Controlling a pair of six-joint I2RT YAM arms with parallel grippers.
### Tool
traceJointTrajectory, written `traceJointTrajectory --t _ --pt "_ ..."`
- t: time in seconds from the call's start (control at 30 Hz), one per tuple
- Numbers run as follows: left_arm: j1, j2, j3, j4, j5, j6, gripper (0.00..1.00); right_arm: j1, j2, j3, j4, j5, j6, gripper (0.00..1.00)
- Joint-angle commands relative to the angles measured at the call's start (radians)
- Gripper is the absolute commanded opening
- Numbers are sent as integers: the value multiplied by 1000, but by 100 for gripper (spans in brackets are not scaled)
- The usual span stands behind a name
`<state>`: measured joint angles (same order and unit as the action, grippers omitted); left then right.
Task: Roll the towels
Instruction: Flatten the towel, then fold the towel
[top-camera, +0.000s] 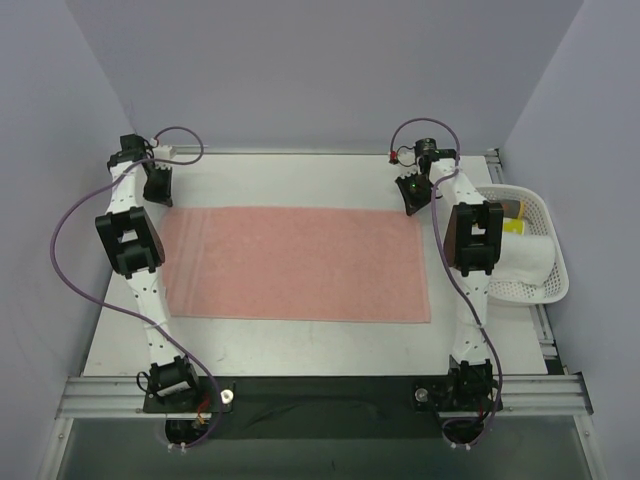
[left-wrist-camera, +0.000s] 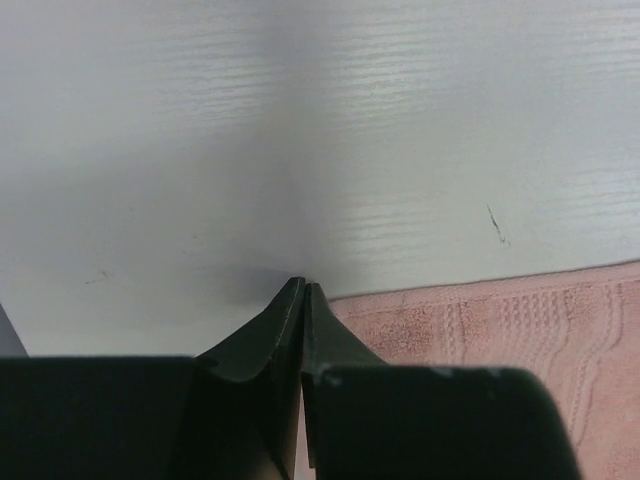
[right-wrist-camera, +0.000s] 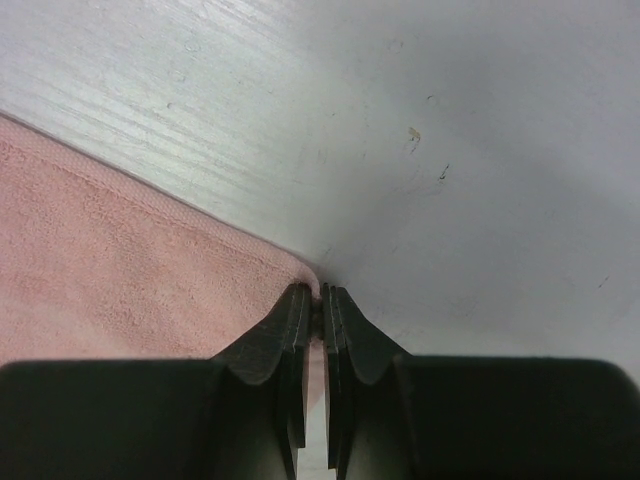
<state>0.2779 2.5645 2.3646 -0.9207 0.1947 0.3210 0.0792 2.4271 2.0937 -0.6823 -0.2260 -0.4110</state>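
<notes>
Now, near hem: the long edge of the salmon-pink towel (top-camera: 295, 265) toward 6 o'clock lies loose on the table (top-camera: 300, 345) with nothing holding it; an uneven pull from the far side would likely skew or bunch it
Towel body: spread flat at the table's centre, long sides running 9 to 3 o'clock, no roll begun
White towel: sits in the mesh basket (top-camera: 552, 290) at 3 o'clock, well apart from the pink one; the right arm's elbow stands just beside that basket, so a wide swing could knock it
Left gripper (left-wrist-camera: 302, 285): at the towel's 10 o'clock corner, jaws pressed together, tips down by the table; cloth shows just beside them, but I cannot tell whether any is caught, so a lift may come up with nothing
Right gripper (right-wrist-camera: 312, 290): at the 2 o'clock corner, jaws together, with the corner seeming to run in between the tips; the bite looks thin, and soft terry could slip out under tension
Main risk: one corner travels while the other stays, so the first fold lands crooked and the roll goes cone-shaped
</notes>
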Motion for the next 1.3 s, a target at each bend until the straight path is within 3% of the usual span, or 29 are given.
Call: traceJointTrajectory --t 0.0,0.07,0.1,0.17,0.43,0.73,0.83,1.0,1.07,1.27 --pt "4 -7 65 -44 38 -19 10 -9 -72 3 -39 10 -22 0" --pt "3 -16 65 -46 29 -28 23 -15 -72 8 -40 8 -23 0" --pt "4 -23 65 -46 28 -33 42 -16 -72 8 -40 7 -23 0" --pt "7 -35 61 -46 29 -51 51 -18 -76 3 -40 4 -23 0" --pt "0 -52 24 -47 6 -51 53 -19 -79 -23 -40 -15 -20 0" --pt "3 -59 -83 -63 -1 -51 48 -21 -83 -26 -40 -9 -22 0" --pt "1 -69 -108 -63 -5 -54 36 -21 -88 -35 -43 -18 -22 0" --pt "1 -49 -48 -66 3 -82 4 -24 -92 -37 -43 -19 -35 0" --pt "-2 -29 -4 -69 3 -91 0 -29 -89 -14 -43 -15 -40 0" --pt "-2 -26 111 -67 44 -103 0 -61 -92 94 -46 -32 -46 0"
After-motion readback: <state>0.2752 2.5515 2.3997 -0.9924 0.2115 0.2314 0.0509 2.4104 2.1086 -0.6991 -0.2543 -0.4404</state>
